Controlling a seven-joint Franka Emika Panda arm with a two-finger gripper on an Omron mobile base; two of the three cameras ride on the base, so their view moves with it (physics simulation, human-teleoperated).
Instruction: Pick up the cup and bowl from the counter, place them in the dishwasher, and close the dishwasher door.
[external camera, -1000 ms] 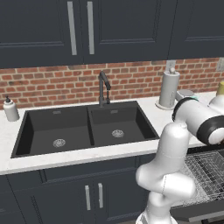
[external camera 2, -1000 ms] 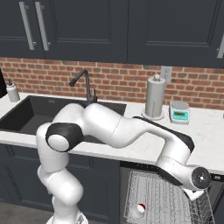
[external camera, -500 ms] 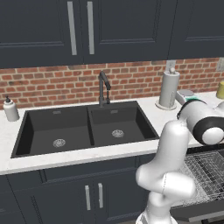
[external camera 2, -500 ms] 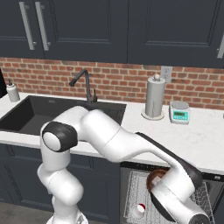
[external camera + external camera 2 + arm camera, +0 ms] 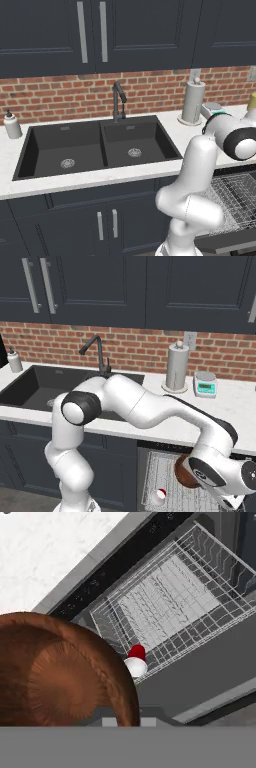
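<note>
My gripper is shut on the rim of the dark-brown glossy bowl, which hangs low over the dishwasher's grey wire rack. In the hand view the bowl looms at the lower left and the fingertips show on either side of its rim. The small red cup lies in the rack's near corner, white open mouth showing; it is also the cup in the right base view. The rack is pulled out over the dishwasher door, which lies folded down and open. The white counter runs above.
A paper-towel roll and a white-and-teal scale stand at the back of the counter. The black double sink with its faucet lies to the left, and a soap bottle stands beyond it. Handled cabinet doors sit below.
The hand has dipped a little lower and turned over the rack, bringing the bowl into sight in the right base view. The cup has stayed put in the rack.
</note>
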